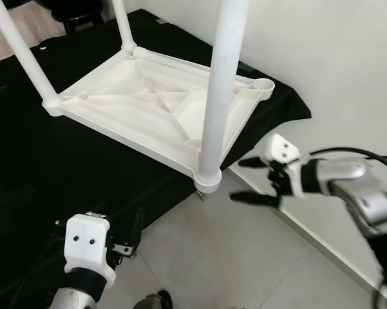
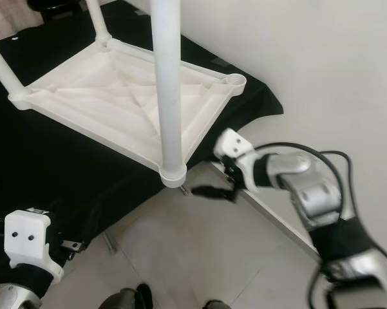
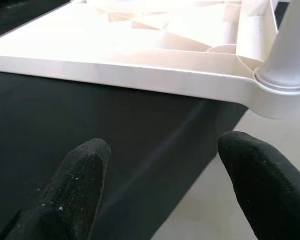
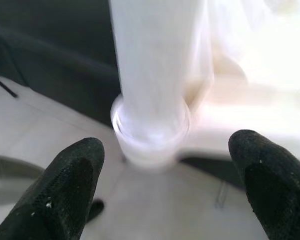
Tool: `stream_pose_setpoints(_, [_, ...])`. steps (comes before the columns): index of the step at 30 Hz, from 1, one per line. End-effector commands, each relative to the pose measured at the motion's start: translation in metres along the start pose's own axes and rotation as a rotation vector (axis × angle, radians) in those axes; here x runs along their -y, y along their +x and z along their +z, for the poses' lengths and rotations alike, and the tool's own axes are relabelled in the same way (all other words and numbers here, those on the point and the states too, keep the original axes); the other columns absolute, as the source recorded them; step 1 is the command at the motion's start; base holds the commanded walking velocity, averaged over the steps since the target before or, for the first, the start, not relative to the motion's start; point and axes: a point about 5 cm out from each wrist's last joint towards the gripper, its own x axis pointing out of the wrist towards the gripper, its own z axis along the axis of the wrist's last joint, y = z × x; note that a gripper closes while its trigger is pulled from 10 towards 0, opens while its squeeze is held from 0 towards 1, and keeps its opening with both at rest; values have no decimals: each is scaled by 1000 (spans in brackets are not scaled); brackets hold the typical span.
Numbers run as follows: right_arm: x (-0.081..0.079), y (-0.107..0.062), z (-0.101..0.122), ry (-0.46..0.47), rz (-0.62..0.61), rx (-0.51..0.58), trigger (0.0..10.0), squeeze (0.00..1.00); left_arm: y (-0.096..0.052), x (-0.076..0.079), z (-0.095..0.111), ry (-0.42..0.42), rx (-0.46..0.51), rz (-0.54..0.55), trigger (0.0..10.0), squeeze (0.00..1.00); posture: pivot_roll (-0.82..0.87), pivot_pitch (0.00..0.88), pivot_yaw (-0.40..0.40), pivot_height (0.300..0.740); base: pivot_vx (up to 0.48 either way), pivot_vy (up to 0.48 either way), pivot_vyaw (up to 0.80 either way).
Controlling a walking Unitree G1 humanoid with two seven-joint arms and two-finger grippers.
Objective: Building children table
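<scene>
Black cloth [image 1: 64,161], upturned table [image 1: 154,106], right hand [image 1: 254,181] beside leg [image 1: 219,90]

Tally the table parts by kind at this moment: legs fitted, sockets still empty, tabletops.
Legs fitted: 3, near leg, back leg, left leg
Empty sockets: 1, far right corner socket
Tabletops: 1, upside-down tabletop
Total: 5

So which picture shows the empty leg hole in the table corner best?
The left eye view: the empty socket faces the camera, round and open. The right eye view shows it too, about the same size. Both wrist views look toward the nearest leg instead.
</scene>
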Motion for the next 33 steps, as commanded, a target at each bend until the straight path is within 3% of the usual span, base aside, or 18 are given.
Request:
stream_pose_setpoints(1, [-3, 10, 12, -7, -9, 66, 10000, 0, -1, -2, -4, 15, -27, -1, 10000, 0, 9, 217, 46, 740, 0, 0, 0])
stream_pose_setpoints(3, [-7, 33, 29, 0, -24, 147, 10000, 0, -1, -3, -4, 21, -25, 4, 10000, 0, 12, 220, 48, 740, 0, 0, 0])
stream_pose_setpoints(8, [-13, 54, 46, 2, -20, 212, 10000, 0, -2, -4, -3, 27, -22, 12, 10000, 0, 20, 222, 48, 740, 0, 0, 0])
stream_pose_setpoints(9, [-20, 66, 59, -3, 5, 254, 10000, 0, -2, -5, -2, 29, -20, 18, 10000, 0, 21, 221, 47, 740, 0, 0, 0])
stream_pose_setpoints(10, [-20, 66, 59, -3, 5, 254, 10000, 0, -2, -5, -2, 29, -20, 18, 10000, 0, 21, 221, 47, 740, 0, 0, 0])
stream_pose_setpoints(12, [-34, 89, 85, -10, 51, 330, 10000, 0, -2, -5, -1, 34, -16, 28, 10000, 0, 25, 224, 45, 740, 0, 0, 0])
stream_pose_setpoints(13, [-34, 89, 85, -10, 51, 330, 10000, 0, -2, -5, -1, 34, -16, 28, 10000, 0, 25, 224, 45, 740, 0, 0, 0])
stream_pose_setpoints(14, [-42, 100, 98, -4, 66, 368, 10000, 0, -2, -5, -1, 35, -15, 33, 10000, 0, 24, 223, 42, 740, 0, 0, 0])
stream_pose_setpoints(16, [-42, 100, 98, -4, 66, 368, 10000, 0, -2, -5, -1, 35, -15, 33, 10000, 0, 24, 223, 42, 740, 0, 0, 0])
stream_pose_setpoints(17, [-53, 115, 117, 6, 89, 414, 10000, 0, -2, -5, -1, 37, -12, 37, 10000, 0, 29, 225, 39, 740, 0, 0, 0])
stream_pose_setpoints(18, [-53, 115, 117, 6, 89, 414, 10000, 0, -2, -5, -1, 37, -12, 37, 10000, 0, 29, 225, 39, 740, 0, 0, 0])
stream_pose_setpoints(20, [-80, 140, 154, 47, 131, 503, 10000, 0, -2, -4, 0, 42, -8, 50, 10000, 0, 36, 226, 26, 740, 0, 0, 0])
stream_pose_setpoints(22, [-97, 153, 175, 75, 147, 541, 10000, 0, -2, -3, 0, 48, -4, 57, 10000, 0, 39, 224, 24, 740, 0, 0, 0])
stream_pose_setpoints(28, [-115, 164, 188, 107, 169, 562, 10000, 0, -3, 0, 2, 69, 6, 56, 10000, 0, 41, 226, 12, 740, 0, 0, 0])
stream_pose_setpoints(30, [-114, 164, 185, 135, 170, 554, 10000, 0, -3, 0, 3, 74, 8, 55, 10000, 0, 41, 226, 12, 740, 0, 0, 0])
stream_pose_setpoints(33, [-97, 159, 166, 177, 127, 515, 10000, 0, 0, 0, 3, 79, 14, 47, 10000, 0, 20, 230, 18, 740, 0, 0, 0])
